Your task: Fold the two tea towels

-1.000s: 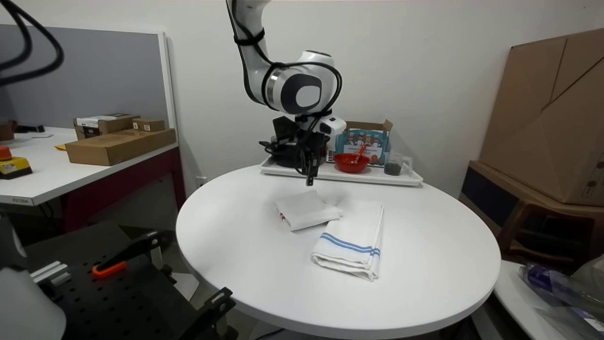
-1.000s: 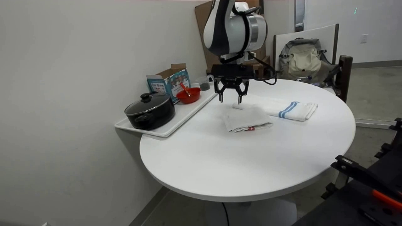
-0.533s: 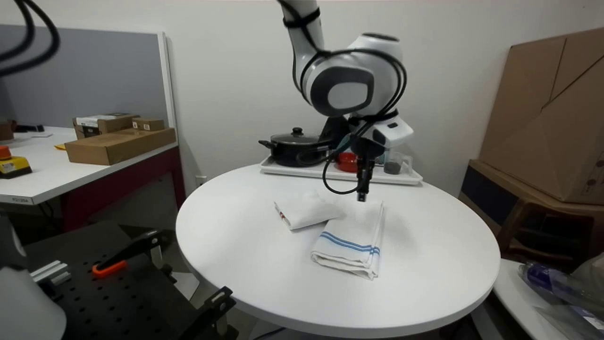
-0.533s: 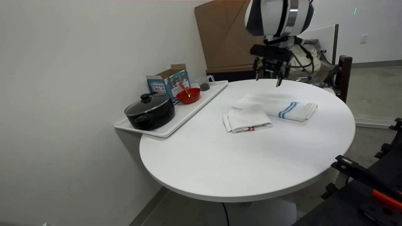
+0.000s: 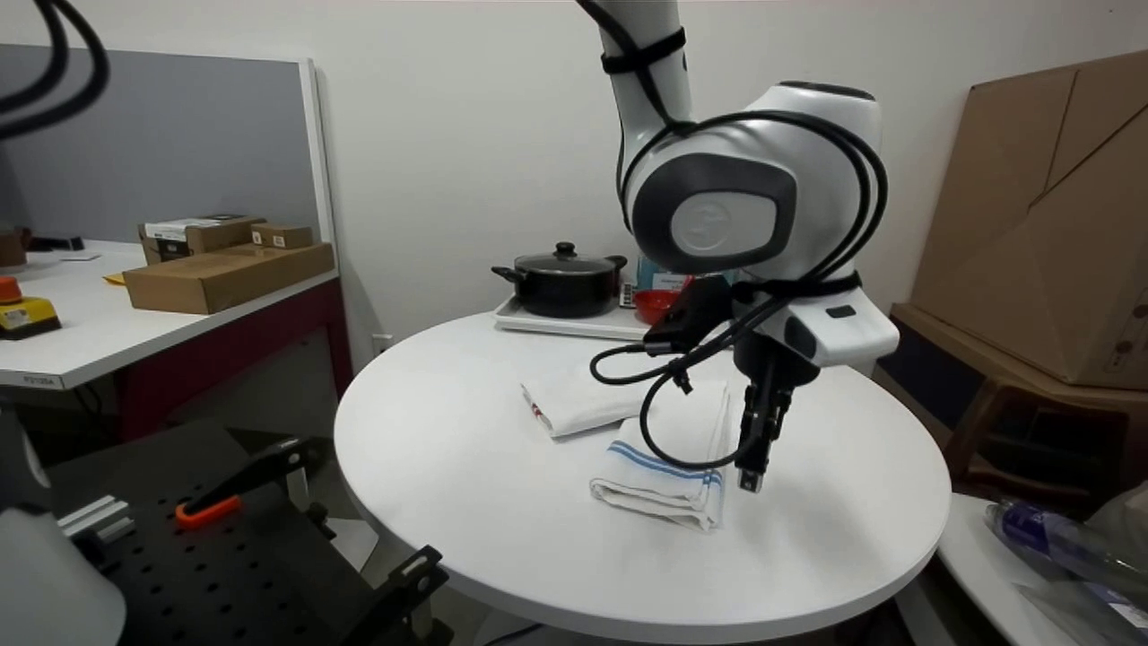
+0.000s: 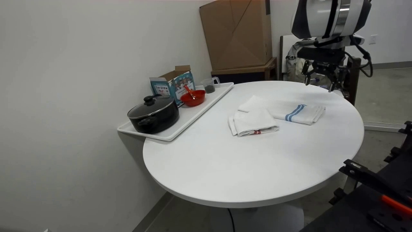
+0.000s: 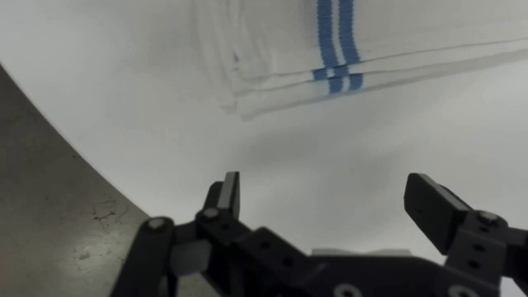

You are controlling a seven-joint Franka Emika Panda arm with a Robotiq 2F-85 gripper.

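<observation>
Currently, a black two-fingered pincer (image 7: 324, 185) hangs spread wide above the round white counter (image 6: 241, 167), where a blue-striped white cloth towel (image 6: 297, 113) and a red-marked white cloth towel (image 6: 256, 122) lie folded.

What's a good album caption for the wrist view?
Open claw above a white table, near a folded blue-striped tea towel.

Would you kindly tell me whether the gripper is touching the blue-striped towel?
Apart. The wrist view shows white table between the open gripper and the blue-striped towel.
</observation>
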